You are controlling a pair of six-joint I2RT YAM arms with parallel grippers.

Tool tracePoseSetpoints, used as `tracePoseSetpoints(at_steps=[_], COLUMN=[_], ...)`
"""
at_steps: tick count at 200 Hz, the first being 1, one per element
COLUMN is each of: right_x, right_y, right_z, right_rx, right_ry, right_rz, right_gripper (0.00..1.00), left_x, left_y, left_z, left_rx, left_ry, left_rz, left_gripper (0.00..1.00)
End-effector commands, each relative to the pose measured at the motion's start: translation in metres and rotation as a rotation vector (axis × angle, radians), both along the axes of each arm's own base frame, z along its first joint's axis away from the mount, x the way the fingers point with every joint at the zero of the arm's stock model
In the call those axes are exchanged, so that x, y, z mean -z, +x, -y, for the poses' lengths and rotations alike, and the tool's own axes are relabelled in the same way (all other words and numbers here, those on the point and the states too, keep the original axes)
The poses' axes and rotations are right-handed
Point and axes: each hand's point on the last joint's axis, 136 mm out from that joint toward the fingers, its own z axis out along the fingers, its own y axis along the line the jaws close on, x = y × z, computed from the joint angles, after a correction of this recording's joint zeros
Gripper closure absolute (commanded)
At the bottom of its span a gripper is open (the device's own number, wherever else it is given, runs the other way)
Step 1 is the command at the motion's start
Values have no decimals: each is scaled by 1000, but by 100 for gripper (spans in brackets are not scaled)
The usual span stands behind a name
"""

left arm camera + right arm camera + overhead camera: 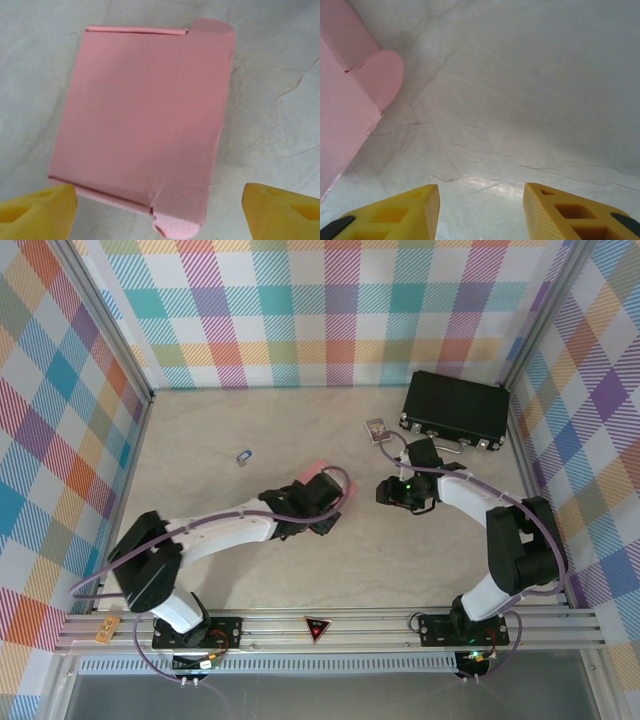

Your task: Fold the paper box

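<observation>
Left wrist: paper box [145, 120] long axis pointing away from gaping left pincer [159, 207]; right pincer [481, 200] gaping.

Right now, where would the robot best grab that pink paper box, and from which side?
Probably the rounded end flap, from the side of the right gripper: it juts free beyond the paper box, whose body lies flat on the table, offering little to pinch.

Salmon-pink paper box [145, 120], flat on table
</observation>
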Motion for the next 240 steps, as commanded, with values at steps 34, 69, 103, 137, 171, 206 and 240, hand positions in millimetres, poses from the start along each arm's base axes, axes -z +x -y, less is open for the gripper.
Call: tracePoseSetpoints(at_steps=[34, 69, 103, 137, 171, 206, 240], right_x=[-7, -7, -5, -3, -2, -3, 0], right_y=[-2, -3, -3, -3, -3, -4, -6], right_z=[5, 7, 6, 2, -3, -6, -4], right_rx=[47, 53, 51, 48, 46, 49, 56], right_ry=[73, 81, 93, 113, 153, 175, 167], right_rz=[9, 9, 0, -11, -20, -20, -23], right_gripper=[51, 51, 51, 51, 51, 51, 51], left_x=[23, 32, 30, 16, 10, 4, 6], left_y=[22, 34, 35, 34, 33, 35, 28], left_z=[30, 27, 22, 23, 24, 24, 27], left_rx=[105, 60, 37, 33, 35, 25, 73], left_ry=[352, 471, 491, 443, 408, 369, 342], left_rz=[132, 174, 182, 199, 201, 191, 150], left_gripper=[15, 21, 32, 48, 74, 91, 57])
